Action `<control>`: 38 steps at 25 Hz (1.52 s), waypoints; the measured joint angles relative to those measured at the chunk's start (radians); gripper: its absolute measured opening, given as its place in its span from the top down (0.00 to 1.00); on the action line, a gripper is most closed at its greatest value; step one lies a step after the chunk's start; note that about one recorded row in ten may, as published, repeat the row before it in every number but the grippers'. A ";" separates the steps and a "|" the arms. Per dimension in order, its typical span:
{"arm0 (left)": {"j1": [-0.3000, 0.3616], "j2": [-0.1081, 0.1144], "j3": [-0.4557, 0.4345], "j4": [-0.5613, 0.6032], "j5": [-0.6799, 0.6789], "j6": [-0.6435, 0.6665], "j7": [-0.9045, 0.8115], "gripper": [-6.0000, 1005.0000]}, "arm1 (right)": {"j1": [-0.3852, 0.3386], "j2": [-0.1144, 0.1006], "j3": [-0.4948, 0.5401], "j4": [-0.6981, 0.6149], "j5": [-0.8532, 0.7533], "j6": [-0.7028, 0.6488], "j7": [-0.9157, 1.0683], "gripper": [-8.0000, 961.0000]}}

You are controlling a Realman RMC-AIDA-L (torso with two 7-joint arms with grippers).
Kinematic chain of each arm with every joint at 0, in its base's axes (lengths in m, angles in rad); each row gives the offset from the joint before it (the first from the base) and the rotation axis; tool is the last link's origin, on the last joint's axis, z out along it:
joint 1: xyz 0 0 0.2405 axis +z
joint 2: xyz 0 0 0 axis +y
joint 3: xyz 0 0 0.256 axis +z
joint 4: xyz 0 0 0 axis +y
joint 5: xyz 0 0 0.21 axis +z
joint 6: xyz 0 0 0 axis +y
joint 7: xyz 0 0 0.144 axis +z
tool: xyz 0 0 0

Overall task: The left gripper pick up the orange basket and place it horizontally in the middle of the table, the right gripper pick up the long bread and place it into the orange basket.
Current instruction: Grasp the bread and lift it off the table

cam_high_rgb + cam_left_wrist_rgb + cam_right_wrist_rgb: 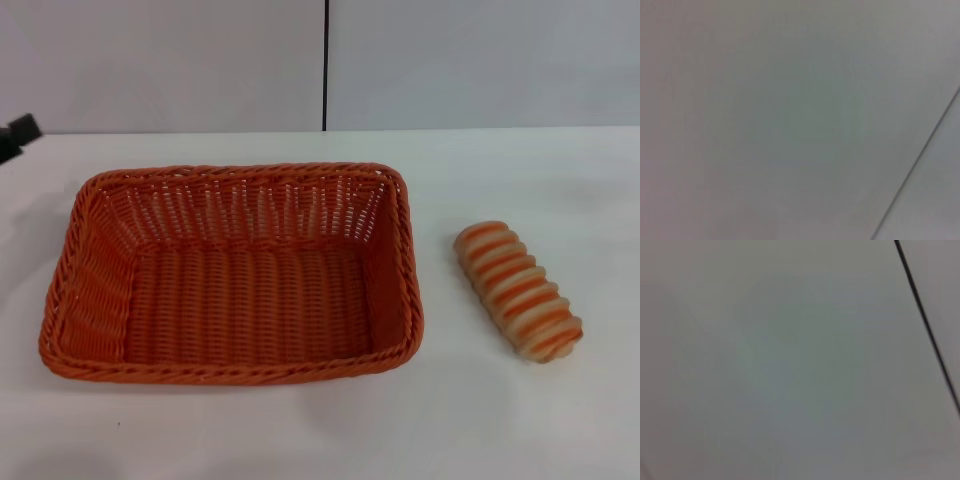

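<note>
The orange basket [232,275] lies flat and empty on the white table [500,420], its long side running across the head view, left of centre. To its right lies the long bread [518,290], striped orange and cream, a short gap from the basket and angled slightly. At the far left edge of the head view, beyond the basket's back corner, a small black part of the left gripper [16,135] pokes in, well apart from the basket. The right gripper is out of view. Both wrist views show only a pale blank surface.
A grey wall with a dark vertical seam [325,65] stands behind the table. That kind of dark seam [920,155] also crosses the left wrist view, and a dark seam [927,325] crosses the right wrist view.
</note>
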 joint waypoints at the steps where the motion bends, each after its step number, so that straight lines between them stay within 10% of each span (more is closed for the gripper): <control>1: 0.000 0.000 0.000 0.000 0.000 0.000 0.000 0.27 | 0.018 -0.011 0.025 -0.007 -0.054 -0.032 0.060 0.40; 3: -0.047 0.000 -0.160 -0.274 -0.192 0.146 0.338 0.26 | 0.111 -0.072 0.119 -0.013 -0.273 -0.170 0.230 0.40; 8: -0.077 0.001 -0.293 -0.538 -0.271 0.292 0.669 0.26 | 0.253 -0.142 0.177 -0.030 -0.600 -0.381 0.389 0.40; 14: -0.083 -0.001 -0.352 -0.733 -0.284 0.370 0.925 0.26 | 0.388 -0.178 0.141 -0.038 -0.835 -0.553 0.481 0.41; 22: -0.078 0.000 -0.371 -0.886 -0.293 0.454 1.068 0.26 | 0.460 -0.175 -0.058 0.025 -0.898 -0.536 0.579 0.41; 38: -0.078 0.001 -0.373 -0.935 -0.295 0.511 1.083 0.27 | 0.500 -0.076 -0.065 0.337 -0.729 -0.226 0.531 0.42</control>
